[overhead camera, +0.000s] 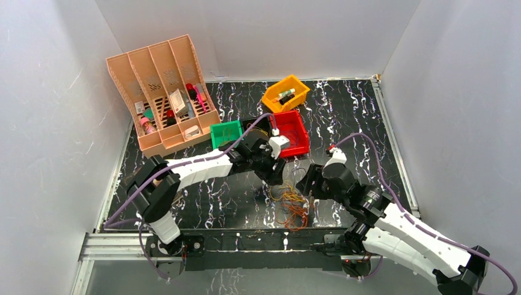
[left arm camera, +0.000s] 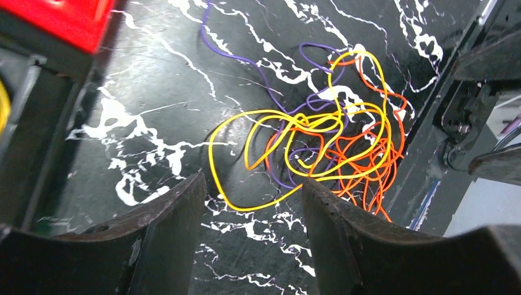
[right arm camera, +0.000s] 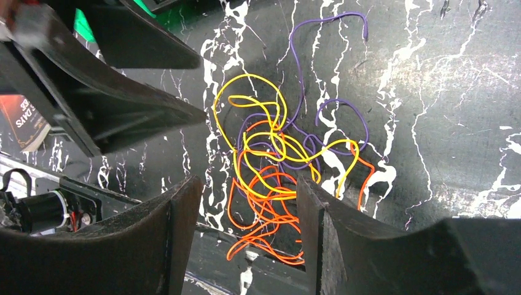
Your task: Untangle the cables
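Note:
The cables (overhead camera: 291, 205) lie in one tangled heap of orange, yellow and thin purple loops on the black marbled table, near its front edge. My left gripper (overhead camera: 278, 177) hangs just above the heap's far-left side, open and empty. In the left wrist view the heap (left arm camera: 319, 138) lies just beyond the open gripper (left arm camera: 253, 181), and a yellow loop reaches between the fingertips. My right gripper (overhead camera: 309, 184) is open and empty at the heap's right. In the right wrist view the cables (right arm camera: 276, 160) lie between and beyond its open gripper (right arm camera: 249, 181). The left gripper's fingers (right arm camera: 123, 104) show at upper left.
A red bin (overhead camera: 293, 132), a green bin (overhead camera: 226, 133) and a yellow bin (overhead camera: 285, 92) stand behind the heap. A peach desk organiser (overhead camera: 163, 92) leans at the back left. The metal front rail (overhead camera: 258, 236) runs just under the orange loops.

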